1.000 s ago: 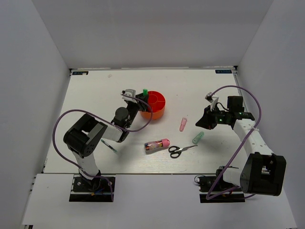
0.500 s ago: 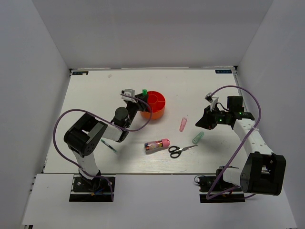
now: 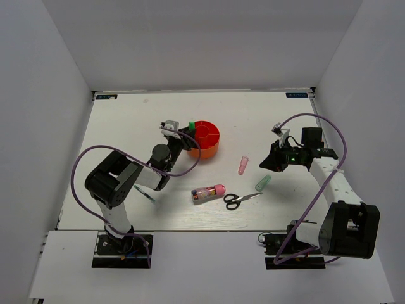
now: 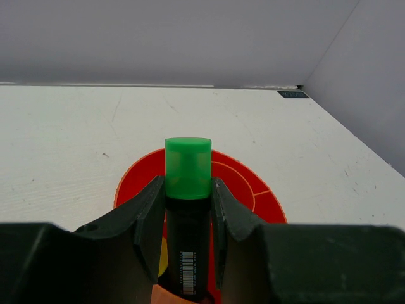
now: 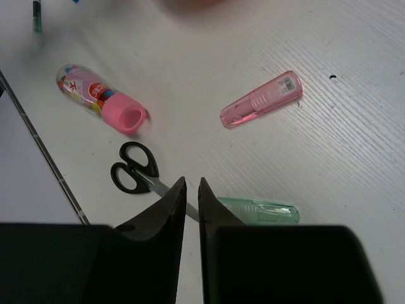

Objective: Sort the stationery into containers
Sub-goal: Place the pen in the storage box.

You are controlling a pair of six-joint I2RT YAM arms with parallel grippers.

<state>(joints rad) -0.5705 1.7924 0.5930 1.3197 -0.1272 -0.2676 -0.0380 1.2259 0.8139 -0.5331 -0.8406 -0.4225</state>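
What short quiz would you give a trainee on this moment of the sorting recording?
1. True or false: the left jaws are shut on the green-capped marker.
2. In the left wrist view, what lies behind the marker? A scissors; B orange organiser; C pink tube.
3. How many items lie loose on the table?
Key: 1 true. 2 B. 3 five: thin pen, clear pink-capped tube, scissors, pink tube, pale green tube.
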